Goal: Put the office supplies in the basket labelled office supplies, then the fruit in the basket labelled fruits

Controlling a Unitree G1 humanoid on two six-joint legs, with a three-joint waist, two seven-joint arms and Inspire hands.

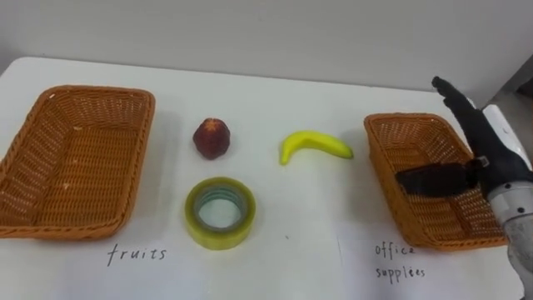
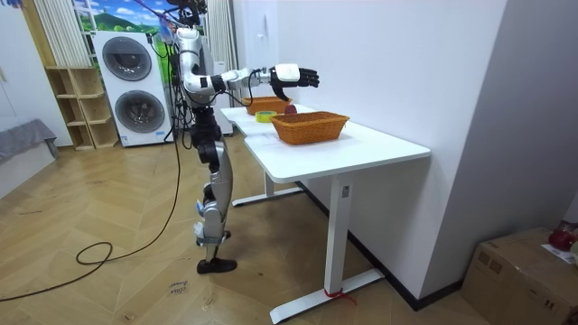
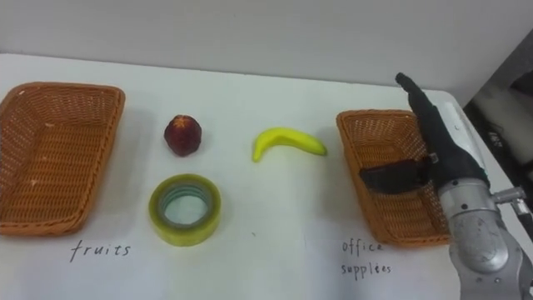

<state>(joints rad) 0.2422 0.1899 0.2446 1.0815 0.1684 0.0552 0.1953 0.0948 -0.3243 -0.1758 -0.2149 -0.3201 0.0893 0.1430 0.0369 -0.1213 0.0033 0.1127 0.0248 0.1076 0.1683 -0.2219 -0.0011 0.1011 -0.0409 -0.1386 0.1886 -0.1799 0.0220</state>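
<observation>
The right hand [image 1: 487,154] is held out over the right wicker basket [image 1: 376,154]. Its fingers are stretched straight toward the far rim and the thumb is swung out sideways across the basket. So it's wide open, nothing gripped.

From the room view it can be seen that the hand is kept well above the basket, not resting in it, which is hard to judge from the head camera. The robot is also seen there standing upright at the long side of the white surface [image 1: 291,250], with two stacked washing machines [image 2: 131,86] behind it and a cardboard box [image 2: 524,271] on the floor.

Counted up: two baskets (left one [image 1: 83,150] too), one banana [image 1: 315,145], one reddish round fruit [image 1: 211,137], one roll of yellowish tape [image 1: 218,237]. All three loose items are left lying on the surface between the baskets.
</observation>
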